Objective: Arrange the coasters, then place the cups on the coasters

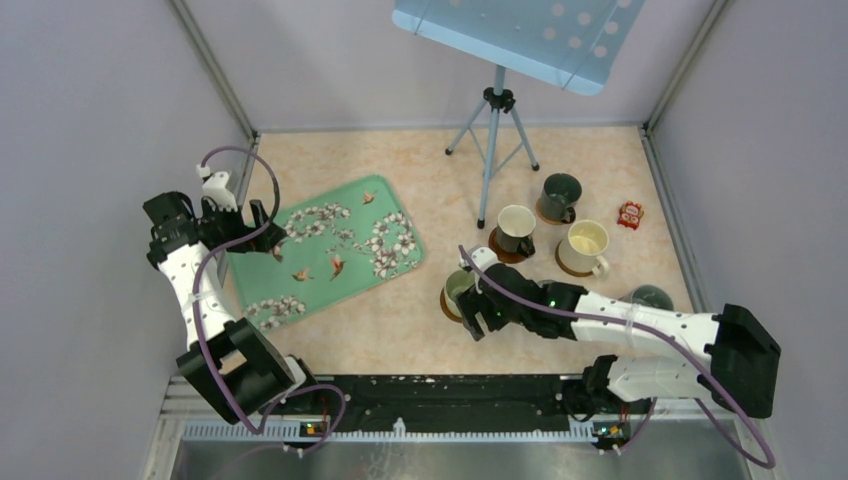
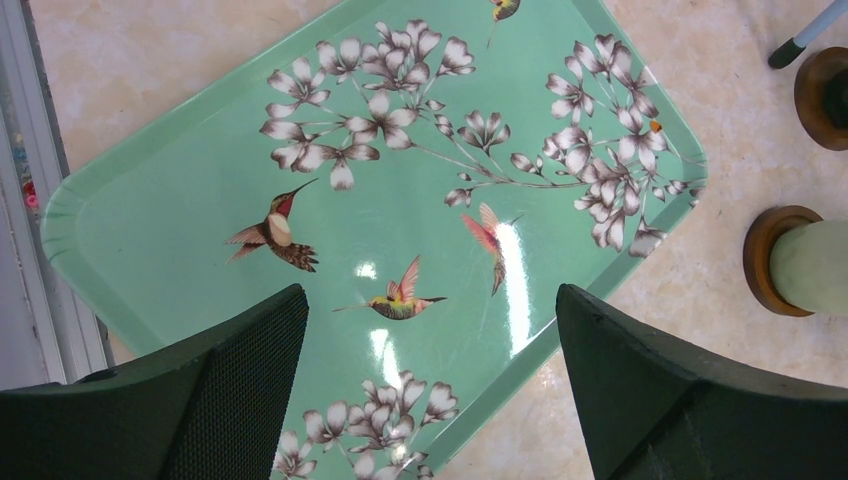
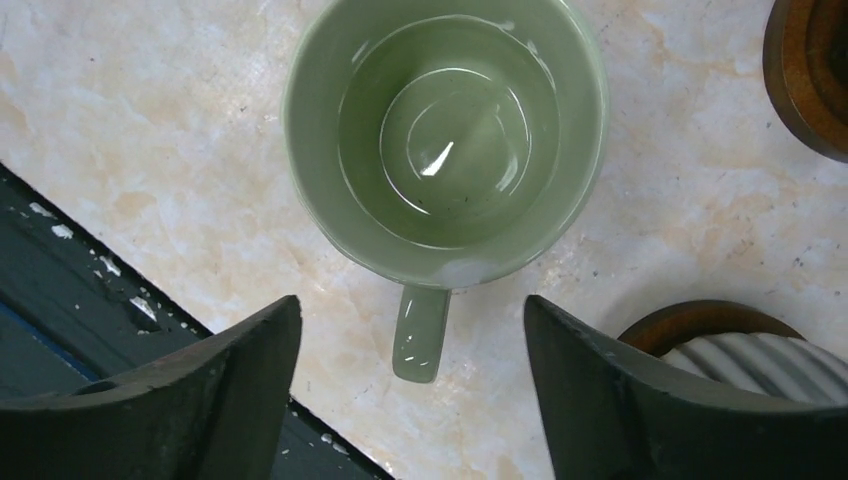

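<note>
– Near the table's near edge, a little right of the green floral tray, the pale green mug stands upright on its coaster. Your right gripper hangs over it with its jaws wide apart. The handle lies between them, touching neither, so you hold nothing.
– Do I lift off, then?
– Yes, I'd judge this mug placed. Go straight up. Don't swing sideways until your fingers are above the rim, or one may catch the handle and drag the mug off its disc. Mind the ribbed grey mug on its own coaster just beside one finger.
– Is it centred?
– I can't tell. The left wrist view shows a crescent of coaster on one side, which may be only the angle. Check once you're clear.
– And the rest?
– Farther back, toward the right edge, three sit on coasters: the dark mug with cream inside, the dark green-grey mug and the cream-white mug. A grey-blue mug peeks out behind your right arm, and I can't see what it stands on. Your left gripper hovers over the tray, fully open and empty.
</note>
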You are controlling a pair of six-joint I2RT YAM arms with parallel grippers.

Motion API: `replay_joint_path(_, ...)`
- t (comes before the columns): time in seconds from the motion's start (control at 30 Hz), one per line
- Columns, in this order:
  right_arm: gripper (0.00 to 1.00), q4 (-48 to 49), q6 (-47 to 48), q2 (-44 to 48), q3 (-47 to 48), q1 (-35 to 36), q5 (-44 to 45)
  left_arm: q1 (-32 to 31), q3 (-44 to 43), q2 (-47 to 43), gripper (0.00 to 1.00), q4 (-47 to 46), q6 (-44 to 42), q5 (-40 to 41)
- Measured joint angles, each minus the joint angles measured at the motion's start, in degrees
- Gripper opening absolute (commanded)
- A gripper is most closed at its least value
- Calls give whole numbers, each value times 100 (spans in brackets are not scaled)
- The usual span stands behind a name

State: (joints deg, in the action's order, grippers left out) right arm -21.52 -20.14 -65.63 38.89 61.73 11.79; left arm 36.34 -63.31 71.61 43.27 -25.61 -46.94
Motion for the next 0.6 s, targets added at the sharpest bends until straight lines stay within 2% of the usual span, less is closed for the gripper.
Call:
replay_joint_path(0.4,89,-765,625,4,785,-466,-605,-81,0,74,99,2,-37,-20)
replay_joint_path(0.6,89,-1014,1250,37,1447,-1019,-1392,-555,15,219,99,-2,-201,284)
